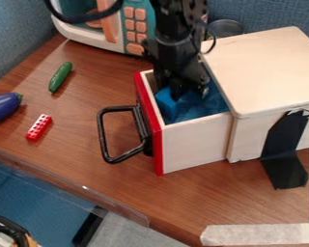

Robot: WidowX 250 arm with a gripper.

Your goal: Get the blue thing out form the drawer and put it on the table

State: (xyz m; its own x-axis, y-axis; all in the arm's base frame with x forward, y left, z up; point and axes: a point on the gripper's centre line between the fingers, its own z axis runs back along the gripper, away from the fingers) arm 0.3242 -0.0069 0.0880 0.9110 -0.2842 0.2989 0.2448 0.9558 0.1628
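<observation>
Hanging inside the open drawer [194, 147], the robot's gripper [188, 92] is at a blue block [165, 100] within the drawer, near its red front. Whether the jaws are parted or closed on anything cannot be told from this angle. With the drawer pulled out and the arm lowered into it, the job appears roughly half done, its access stage complete. Left to do, by all appearances: raising the block clear of the drawer's walls and setting it on the bench [70, 144], where a red toy brick [39, 127] and a cucumber [60, 76] lie beyond the drawer's front.
</observation>
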